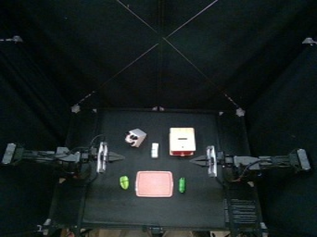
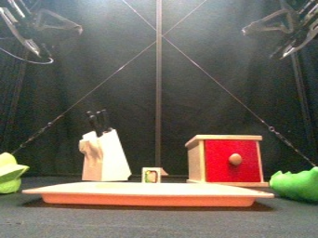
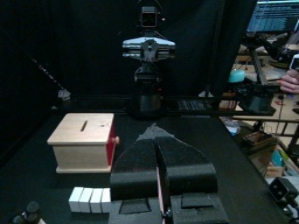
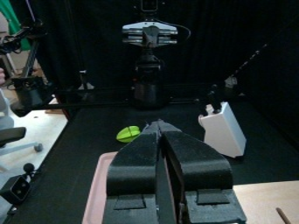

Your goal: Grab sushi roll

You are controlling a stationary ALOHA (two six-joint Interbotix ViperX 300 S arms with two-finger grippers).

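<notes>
Sushi roll [image 1: 154, 149] sitting on tabletop [image 1: 111, 125], between knife block [image 1: 133, 138] and box [image 1: 183, 140], just behind pink plate [image 1: 154, 183]. Nothing touching it. Left gripper [image 3: 162, 131] pinched closed, empty, parked at left edge. Right gripper [image 4: 158, 129] same, closed, empty, right edge. Green bits [image 1: 124, 182] flanking plate.

Pink plate [image 1: 154, 184], white knife block [image 2: 104, 155], wooden box with red front [image 2: 228, 158], two green items [image 1: 124, 182] flanking the plate
</notes>
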